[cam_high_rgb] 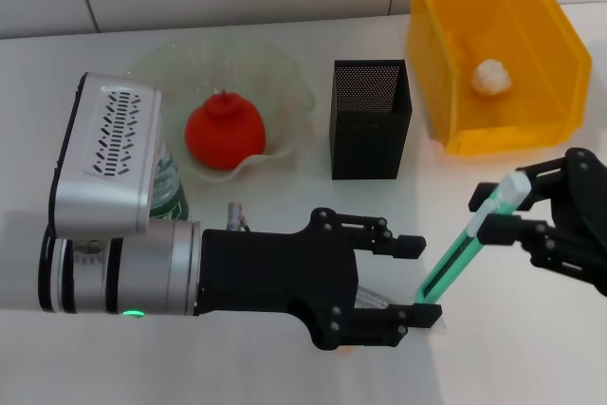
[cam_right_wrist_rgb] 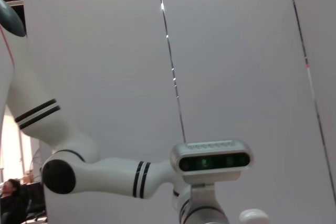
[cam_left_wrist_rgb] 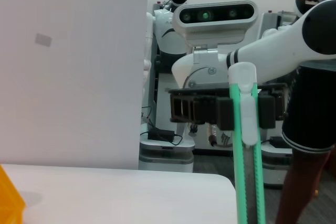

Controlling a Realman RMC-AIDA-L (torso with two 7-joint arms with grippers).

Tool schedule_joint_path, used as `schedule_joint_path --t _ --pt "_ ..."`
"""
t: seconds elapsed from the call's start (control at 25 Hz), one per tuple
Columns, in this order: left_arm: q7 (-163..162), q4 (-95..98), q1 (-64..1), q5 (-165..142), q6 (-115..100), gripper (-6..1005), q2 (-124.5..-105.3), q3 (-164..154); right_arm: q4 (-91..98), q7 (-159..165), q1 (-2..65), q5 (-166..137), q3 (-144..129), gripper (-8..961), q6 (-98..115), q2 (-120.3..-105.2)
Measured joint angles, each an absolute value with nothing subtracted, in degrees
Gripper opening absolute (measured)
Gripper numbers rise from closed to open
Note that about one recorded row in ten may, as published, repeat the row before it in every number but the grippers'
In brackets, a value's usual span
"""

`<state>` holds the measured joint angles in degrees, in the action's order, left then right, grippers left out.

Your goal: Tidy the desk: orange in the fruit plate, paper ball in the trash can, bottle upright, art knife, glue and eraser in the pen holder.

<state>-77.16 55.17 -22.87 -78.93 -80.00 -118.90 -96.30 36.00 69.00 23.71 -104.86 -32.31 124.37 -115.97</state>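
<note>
With the knife [cam_high_rgb: 467, 246] clamped in your right end effector [cam_high_rgb: 503, 211], its tip by the spread left end effector [cam_high_rgb: 403, 282], lift clear, align it vertically over the holder [cam_high_rgb: 370, 119], then lower.

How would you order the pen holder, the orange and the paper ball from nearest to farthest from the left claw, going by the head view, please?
From the left claw, low in the middle of the desk:
1. Pen holder, just beyond it and standing upright.
2. Orange, farther to the robot's left, in the fruit plate.
3. Paper ball, farthest, to the right, inside the trash can.
</note>
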Motion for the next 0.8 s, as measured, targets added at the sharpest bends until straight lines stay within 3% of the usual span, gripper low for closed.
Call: schedule_joint_path --t 0.24,0.4,0.56,0.8 --pt "-75.3 53.7 -21.6 -77.8 -80.0 634 -118.82 -94.9 36.0 67.6 22.8 -104.2 -23.9 192 123.8 -115.91" --pt "-72.5 51.0 -20.6 -75.4 -80.3 752 -118.72 -94.5 34.7 60.7 23.1 -104.1 -14.4 192 122.7 -117.17" --pt "-72.0 48.9 -20.5 -74.8 -80.8 802 -118.68 -94.4 32.0 53.2 24.7 -102.5 -9.7 193 118.2 -118.85" --pt "-71.4 46.4 -20.5 -74.6 -81.1 815 -118.76 -94.5 21.4 39.0 27.6 -99.6 -9.8 194 108.4 -119.08"
